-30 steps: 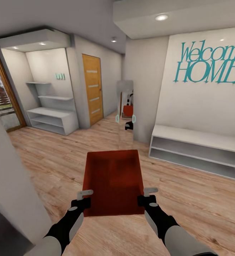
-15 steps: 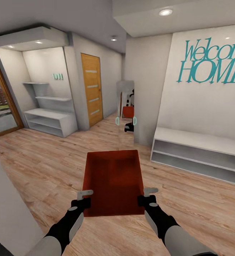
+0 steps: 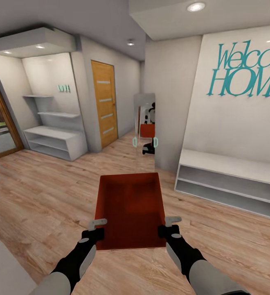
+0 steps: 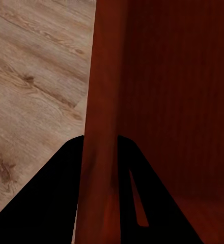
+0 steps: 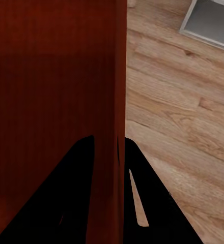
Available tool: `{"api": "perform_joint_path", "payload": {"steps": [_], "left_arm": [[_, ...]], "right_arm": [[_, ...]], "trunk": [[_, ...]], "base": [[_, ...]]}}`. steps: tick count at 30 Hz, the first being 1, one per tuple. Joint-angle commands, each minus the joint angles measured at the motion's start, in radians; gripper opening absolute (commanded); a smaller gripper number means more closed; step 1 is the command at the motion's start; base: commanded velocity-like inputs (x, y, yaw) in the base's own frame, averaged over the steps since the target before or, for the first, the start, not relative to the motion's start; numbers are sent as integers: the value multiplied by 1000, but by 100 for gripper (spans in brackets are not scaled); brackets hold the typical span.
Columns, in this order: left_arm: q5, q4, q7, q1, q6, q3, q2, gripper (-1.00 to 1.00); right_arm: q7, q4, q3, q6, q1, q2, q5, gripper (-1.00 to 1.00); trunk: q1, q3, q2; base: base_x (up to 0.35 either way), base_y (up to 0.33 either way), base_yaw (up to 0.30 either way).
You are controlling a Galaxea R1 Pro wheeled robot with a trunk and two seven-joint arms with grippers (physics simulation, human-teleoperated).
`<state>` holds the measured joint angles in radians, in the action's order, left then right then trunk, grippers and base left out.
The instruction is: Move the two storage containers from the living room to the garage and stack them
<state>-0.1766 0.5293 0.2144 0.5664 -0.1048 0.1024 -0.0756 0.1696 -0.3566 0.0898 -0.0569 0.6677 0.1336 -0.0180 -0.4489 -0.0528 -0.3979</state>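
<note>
Orange-red ribbed storage container (image 3: 129,209)

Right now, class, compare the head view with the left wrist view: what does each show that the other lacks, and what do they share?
Head view alone: the wooden door, white shelves, the Welcome HOME lettering, the right claw and left claw gripping opposite side walls.

Left wrist view alone: a close look at the wall pinched between the claw's fingers.

Both: the storage container and wood plank floor.

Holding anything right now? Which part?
Yes: one orange-red storage container, carried by both arms. Left gripper clamps its left side wall near the rear corner, right gripper the right wall.
</note>
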Motion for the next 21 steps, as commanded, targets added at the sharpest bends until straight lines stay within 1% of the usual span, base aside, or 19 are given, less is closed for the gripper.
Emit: {"api": "perform_joint_path", "payload": {"steps": [1, 5, 7, 19, 21], "left_arm": [[-27, 4, 22, 1, 59, -10, 0, -100], [-27, 5, 22, 1, 59, -10, 0, -100], [-27, 5, 22, 1, 59, -10, 0, -100], [-27, 6, 22, 1, 59, -10, 0, -100], [-27, 6, 22, 1, 59, -10, 0, -100]], "right_arm": [[1, -1, -4, -7, 0, 1, 38, -100], [1, -1, -4, -9, 0, 1, 38, -100], [1, -1, -4, -9, 0, 1, 38, -100], [1, -1, -4, -6, 0, 1, 38, -100], [1, -1, -4, -7, 0, 1, 38, -100]], "trunk": [[-1, -2, -2], [-1, -2, -2], [-1, -2, -2], [-1, -2, -2], [-1, -2, -2]], "base": [[322, 0, 0], [322, 0, 14], [322, 0, 143], [322, 0, 254], [322, 0, 43]]}}
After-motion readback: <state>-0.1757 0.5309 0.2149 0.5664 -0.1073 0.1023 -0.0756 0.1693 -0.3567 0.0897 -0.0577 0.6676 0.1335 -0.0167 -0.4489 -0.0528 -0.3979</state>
